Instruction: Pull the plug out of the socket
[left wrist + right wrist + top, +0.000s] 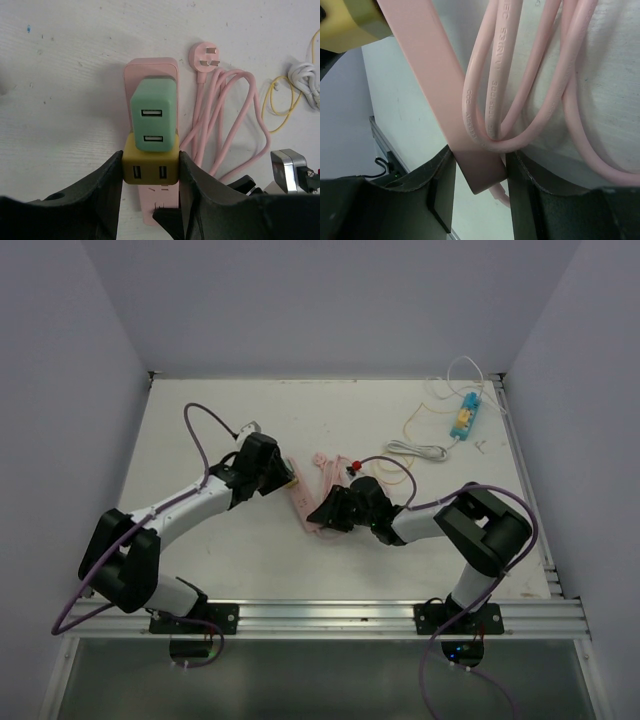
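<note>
A pink power strip [150, 70] is tilted, its far end lifted off the white table, with a mint-green USB plug [154, 120] and a mustard-yellow USB plug [150, 167] seated in it. My left gripper [150, 170] is shut on the yellow plug, one finger on each side. In the top view the left gripper [272, 472] sits at the strip's far end. My right gripper [480, 175] is shut on the strip's near end [482, 172], beside its looped pink cord [520, 100]. In the top view the right gripper [325, 512] is over the strip [303, 508].
The strip's own pink cord ends in a loose three-pin plug [207, 55]. A blue and yellow socket block [464, 416] with white cable [420, 450] and a thin yellow wire [408, 425] lies at the back right. An aluminium rail [330, 615] runs along the near edge.
</note>
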You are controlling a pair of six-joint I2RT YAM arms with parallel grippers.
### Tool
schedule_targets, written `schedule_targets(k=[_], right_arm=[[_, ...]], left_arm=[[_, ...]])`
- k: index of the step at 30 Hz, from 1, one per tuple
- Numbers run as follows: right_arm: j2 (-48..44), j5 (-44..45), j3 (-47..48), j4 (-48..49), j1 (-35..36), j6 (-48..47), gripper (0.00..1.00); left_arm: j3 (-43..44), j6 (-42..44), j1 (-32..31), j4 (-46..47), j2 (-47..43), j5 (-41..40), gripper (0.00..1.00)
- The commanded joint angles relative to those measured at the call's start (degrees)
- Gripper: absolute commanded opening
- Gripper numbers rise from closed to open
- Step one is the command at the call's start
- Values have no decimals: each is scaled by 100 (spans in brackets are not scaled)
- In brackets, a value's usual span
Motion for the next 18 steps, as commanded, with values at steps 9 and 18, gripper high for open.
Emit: schedule_targets(k=[9,18], right_arm=[[465,1806,-413,-2268,-275,278,0],[79,1279,-537,-1934,-266,-221,0]], left_arm=[[-336,42,613,718,-790,846,0],[-582,567,1034,656,-791,99,8]])
